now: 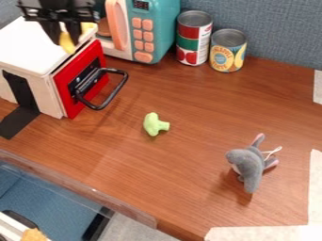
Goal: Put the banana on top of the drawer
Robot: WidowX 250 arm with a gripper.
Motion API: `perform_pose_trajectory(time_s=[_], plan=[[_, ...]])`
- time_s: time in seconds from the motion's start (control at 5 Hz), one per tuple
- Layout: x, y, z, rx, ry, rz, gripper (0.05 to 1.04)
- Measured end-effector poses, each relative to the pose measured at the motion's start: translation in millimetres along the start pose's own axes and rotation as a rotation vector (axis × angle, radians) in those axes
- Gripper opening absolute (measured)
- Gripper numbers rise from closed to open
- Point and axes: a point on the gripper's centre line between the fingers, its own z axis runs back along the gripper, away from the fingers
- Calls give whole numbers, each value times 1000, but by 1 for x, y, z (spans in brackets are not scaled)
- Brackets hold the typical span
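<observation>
At the upper left, the gripper [65,39] points down over the drawer box, its two fingers closed around the yellow banana [67,46]. The banana hangs lengthwise between them, its lower end over the white top near the red front's upper edge; whether it touches the top I cannot tell. The drawer box [26,47] has a white top, a red front and a black handle. Part of the top's far side is hidden behind the gripper.
A teal toy microwave [156,29] stands close to the right of the box, with two cans [194,38] beside it. A green broccoli piece [154,124] lies mid-table, and a grey plush toy [249,165] lies at the right. A clear ledge [82,188] runs along the front left.
</observation>
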Motion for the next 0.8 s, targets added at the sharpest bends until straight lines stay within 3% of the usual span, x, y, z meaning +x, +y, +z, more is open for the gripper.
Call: perform_pose_trajectory(time_s=[0.4,0.6,0.8], plan=[[15,48,-22,89,98,92,350],[15,50,-25,95,142,101,418],[20,49,-14,91,155,109,728]])
